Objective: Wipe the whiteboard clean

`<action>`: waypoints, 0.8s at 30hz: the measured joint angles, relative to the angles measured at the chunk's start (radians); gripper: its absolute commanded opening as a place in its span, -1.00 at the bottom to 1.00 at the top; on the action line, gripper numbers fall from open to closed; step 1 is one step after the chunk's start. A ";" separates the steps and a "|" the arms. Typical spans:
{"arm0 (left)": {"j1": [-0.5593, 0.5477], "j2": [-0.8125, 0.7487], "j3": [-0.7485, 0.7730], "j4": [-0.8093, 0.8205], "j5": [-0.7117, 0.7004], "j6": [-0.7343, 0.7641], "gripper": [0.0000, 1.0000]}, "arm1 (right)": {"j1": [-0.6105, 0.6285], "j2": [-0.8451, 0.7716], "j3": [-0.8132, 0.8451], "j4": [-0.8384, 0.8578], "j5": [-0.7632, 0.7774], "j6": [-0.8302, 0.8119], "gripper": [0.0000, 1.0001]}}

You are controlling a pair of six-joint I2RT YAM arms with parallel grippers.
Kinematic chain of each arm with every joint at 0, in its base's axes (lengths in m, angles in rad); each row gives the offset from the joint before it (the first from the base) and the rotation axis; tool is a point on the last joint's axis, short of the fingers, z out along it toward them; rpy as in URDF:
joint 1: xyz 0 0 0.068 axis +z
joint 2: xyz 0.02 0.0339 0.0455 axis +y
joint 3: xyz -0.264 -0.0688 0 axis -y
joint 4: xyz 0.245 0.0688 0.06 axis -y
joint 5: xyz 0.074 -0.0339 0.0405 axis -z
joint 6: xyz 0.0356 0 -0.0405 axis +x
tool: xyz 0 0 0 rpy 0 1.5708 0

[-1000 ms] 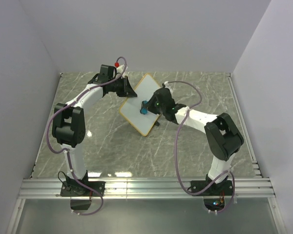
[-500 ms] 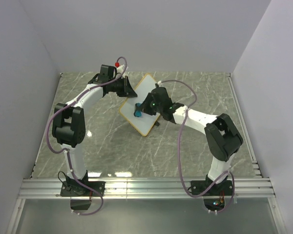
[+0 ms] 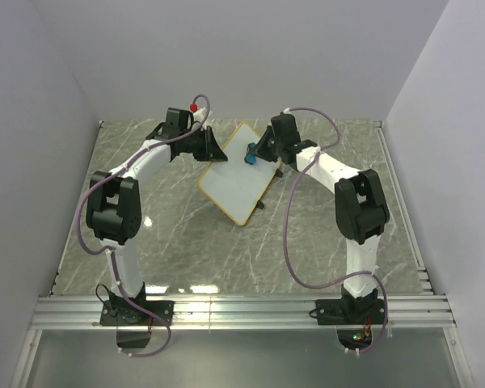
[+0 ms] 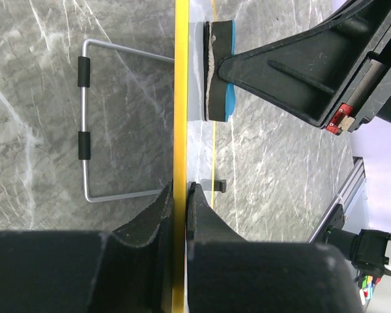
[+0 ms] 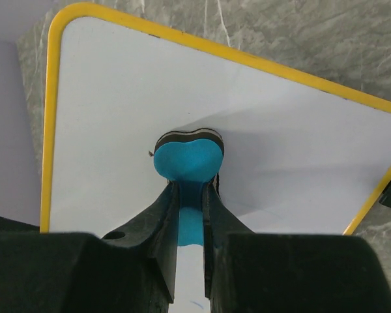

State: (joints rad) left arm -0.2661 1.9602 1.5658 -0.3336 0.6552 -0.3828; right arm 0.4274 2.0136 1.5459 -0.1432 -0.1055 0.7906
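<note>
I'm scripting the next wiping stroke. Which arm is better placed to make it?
The right arm: its jaws are shut on the blue eraser, which is pressed against the whiteboard. The left arm has its jaws clamped on the board's edge, steadying it, so it looks tied up.

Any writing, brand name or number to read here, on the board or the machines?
None can be read. The whiteboard shows only a small faint blue mark; the blue eraser in the right claw bears no label; a small red part on that arm is too small to tell.
</note>
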 measured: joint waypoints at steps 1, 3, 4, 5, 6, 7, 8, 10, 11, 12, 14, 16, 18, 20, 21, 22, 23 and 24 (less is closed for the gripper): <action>0.000 0.000 0.000 0.000 0.000 0.000 -0.99 | 0.000 0.001 0.002 -0.003 0.000 -0.001 -1.00; 0.000 0.000 0.000 0.000 -0.001 0.000 -0.99 | 0.000 0.001 -0.003 0.002 -0.001 0.000 -1.00; 0.000 0.000 0.000 -0.001 -0.001 -0.001 -0.99 | 0.000 -0.004 -0.017 0.016 0.000 0.004 -1.00; 0.000 0.000 0.000 -0.002 0.000 -0.001 -0.99 | 0.000 -0.014 -0.040 0.042 0.000 0.009 -1.00; 0.000 0.000 0.000 -0.002 0.000 -0.001 -0.99 | 0.000 -0.025 -0.066 0.066 0.002 0.016 -1.00; 0.000 0.000 0.000 -0.002 0.002 -0.002 -0.99 | 0.000 -0.041 -0.106 0.103 0.004 0.021 -1.00; 0.000 -0.001 0.001 -0.003 0.002 -0.002 -0.99 | 0.001 -0.060 -0.152 0.115 0.006 0.027 -1.00; -0.001 -0.002 0.001 -0.003 0.003 -0.002 -0.99 | 0.008 -0.108 -0.259 0.159 0.010 0.045 -1.00; -0.002 -0.002 0.001 -0.003 0.002 -0.002 -0.99 | 0.016 -0.133 -0.311 0.163 0.012 0.051 -1.00; -0.002 -0.002 0.001 -0.003 0.002 -0.001 -0.99 | 0.030 -0.155 -0.352 0.164 0.017 0.057 -1.00; -0.002 -0.002 0.001 -0.003 0.002 -0.001 -0.99 | 0.071 -0.198 -0.418 0.170 0.035 0.060 -1.00; -0.002 -0.003 0.001 -0.002 0.002 0.001 -0.99 | 0.134 -0.235 -0.451 0.169 0.053 0.060 -1.00; -0.002 -0.003 0.001 -0.002 0.000 0.005 -0.99 | 0.194 -0.256 -0.454 0.166 0.060 0.060 -1.00; -0.002 -0.003 0.001 -0.002 -0.001 0.006 -0.99 | 0.256 -0.268 -0.444 0.166 0.061 0.060 -1.00; -0.001 -0.003 0.001 -0.002 -0.001 0.010 -0.99 | 0.281 -0.270 -0.433 0.164 0.059 0.060 -1.00; -0.001 -0.003 0.001 -0.002 -0.001 0.014 -0.99 | 0.298 -0.269 -0.418 0.157 0.056 0.060 -1.00; -0.001 -0.003 0.001 -0.002 -0.001 0.015 -0.99 | 0.312 -0.266 -0.401 0.151 0.051 0.060 -1.00; -0.001 -0.003 0.001 -0.002 -0.001 0.017 -0.99 | 0.320 -0.263 -0.387 0.146 0.048 0.059 -1.00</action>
State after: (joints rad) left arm -0.2668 1.9568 1.5665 -0.3355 0.6544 -0.3660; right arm 0.7475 1.7508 1.1587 0.0032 -0.0570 0.8494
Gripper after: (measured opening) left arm 0.105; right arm 0.203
